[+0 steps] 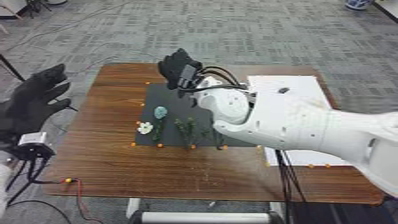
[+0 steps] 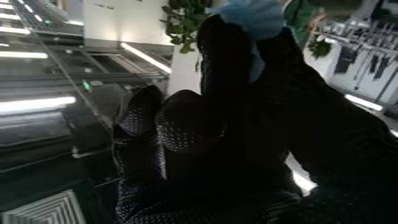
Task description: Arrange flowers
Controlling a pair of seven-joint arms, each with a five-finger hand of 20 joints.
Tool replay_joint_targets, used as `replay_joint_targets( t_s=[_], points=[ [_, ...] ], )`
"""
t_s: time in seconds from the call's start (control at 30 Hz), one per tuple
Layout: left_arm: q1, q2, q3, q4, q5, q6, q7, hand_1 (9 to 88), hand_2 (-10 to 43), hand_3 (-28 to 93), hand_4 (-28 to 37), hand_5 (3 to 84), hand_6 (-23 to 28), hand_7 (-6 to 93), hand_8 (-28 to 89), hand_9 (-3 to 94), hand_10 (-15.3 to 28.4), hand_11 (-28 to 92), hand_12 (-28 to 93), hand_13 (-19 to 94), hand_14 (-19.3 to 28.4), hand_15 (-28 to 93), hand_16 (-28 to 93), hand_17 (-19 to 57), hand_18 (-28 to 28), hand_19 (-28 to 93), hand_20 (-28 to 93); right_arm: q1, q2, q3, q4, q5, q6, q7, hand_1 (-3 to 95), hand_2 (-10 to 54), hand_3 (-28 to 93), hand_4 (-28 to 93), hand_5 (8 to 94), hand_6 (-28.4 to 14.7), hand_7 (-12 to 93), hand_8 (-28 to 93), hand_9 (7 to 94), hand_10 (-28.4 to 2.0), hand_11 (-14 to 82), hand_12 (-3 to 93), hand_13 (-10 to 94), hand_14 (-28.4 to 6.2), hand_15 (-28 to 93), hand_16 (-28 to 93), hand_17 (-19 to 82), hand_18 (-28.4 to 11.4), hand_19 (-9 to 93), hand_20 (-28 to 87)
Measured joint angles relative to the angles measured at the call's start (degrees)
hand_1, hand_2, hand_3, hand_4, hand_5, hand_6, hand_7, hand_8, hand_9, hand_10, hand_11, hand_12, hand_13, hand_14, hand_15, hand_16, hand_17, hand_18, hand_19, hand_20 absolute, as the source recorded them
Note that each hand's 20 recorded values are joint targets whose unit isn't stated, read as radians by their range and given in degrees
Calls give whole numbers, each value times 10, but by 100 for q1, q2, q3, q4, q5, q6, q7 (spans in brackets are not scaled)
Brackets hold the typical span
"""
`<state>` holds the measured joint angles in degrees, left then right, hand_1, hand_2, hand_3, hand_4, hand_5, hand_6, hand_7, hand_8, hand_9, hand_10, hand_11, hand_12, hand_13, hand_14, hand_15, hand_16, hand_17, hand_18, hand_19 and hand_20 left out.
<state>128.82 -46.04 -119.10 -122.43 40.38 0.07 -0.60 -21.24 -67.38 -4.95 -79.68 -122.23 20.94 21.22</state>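
Right hand (image 1: 179, 66): pinches 1 blue flower (image 2: 250, 20), partly hidden from you.
Left hand (image 1: 32, 106): fingers spread, cropped at your left.
Mat (image 1: 157, 96): partly behind your right arm (image 1: 289, 122).

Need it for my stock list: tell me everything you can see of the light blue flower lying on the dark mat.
The light blue flower has one full, rounded head and, below it, a dark green stem with what look like leaves. It lies flat on the left part of the dark mat, head away from the robot, stem toward the near edge. The white flower is close on its left; no hand touches it. Real or artificial, I can't tell.
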Motion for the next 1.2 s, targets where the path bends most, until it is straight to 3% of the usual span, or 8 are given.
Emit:
replay_joint_targets(
  t_s=[0.1,0.17,0.27,0.33,0.5,0.77,1.07,1.2],
  points=[
    [-443,343,341,239,-6,-99,-98,298,-54,462,-283,177,12,183,-79,108,79,160,207,15,108,328,-47,-136,193,305,103,-249,29,57,-22,-185,-114,-14,500,-95,834,-283,780,56,409,-53,874,-38,195,483,712,-45,760,375,337,-188,805,541],
    [-752,547,555,350,-9,-203,-174,299,-53,459,-283,175,11,183,-78,107,79,160,208,14,108,327,-45,-137,193,306,103,-380,48,12,-5,-209,-164,-13,500,-95,833,-283,782,56,407,-54,875,-38,191,481,712,-46,760,375,336,-188,804,541],
    [-1210,786,796,416,-11,-390,-290,296,-53,463,-283,174,11,180,-77,106,78,159,210,13,108,326,-43,-137,193,306,102,-598,68,-34,48,-217,-254,-2,501,-95,831,-283,783,55,405,-54,876,-37,188,480,710,-47,761,374,335,-188,803,542],
    [-1448,857,851,413,-11,-461,-327,297,-53,462,-283,175,12,180,-76,106,78,159,210,14,108,325,-43,-137,193,306,102,-710,70,-78,89,-235,-309,15,501,-95,831,-283,784,55,403,-55,877,-38,187,480,709,-46,762,374,334,-188,803,543],
    [-1724,872,834,366,-11,-470,-322,297,-53,463,-283,175,12,179,-76,106,79,159,211,14,108,325,-42,-138,194,308,103,-840,54,-249,191,-302,-399,70,502,-95,830,-283,786,55,401,-55,878,-41,180,477,708,-46,762,374,333,-188,801,543],
    [-1677,868,814,336,-11,-440,-282,301,-51,455,-283,176,12,181,-77,107,79,158,211,14,108,325,-42,-137,194,308,102,-833,4,-392,292,-351,-427,203,498,-95,831,-283,780,61,399,-47,880,-31,166,468,708,-47,764,372,331,-189,800,544],
    [-1574,857,741,283,-10,-440,-271,299,-51,459,-283,176,12,181,-78,108,79,157,211,14,109,328,-44,-138,194,308,101,-813,86,-354,163,-354,-610,201,404,-95,815,-283,657,62,335,-71,810,-30,127,433,659,-57,779,357,298,-193,783,554],
    [-1527,845,693,272,-7,-440,-270,300,-51,459,-283,176,13,180,-77,108,79,156,211,14,109,328,-44,-138,194,308,101,-802,150,-290,72,-388,-726,152,337,-95,858,-283,636,63,304,-138,743,-52,253,323,647,-64,784,359,287,-198,777,564]
  ],
)
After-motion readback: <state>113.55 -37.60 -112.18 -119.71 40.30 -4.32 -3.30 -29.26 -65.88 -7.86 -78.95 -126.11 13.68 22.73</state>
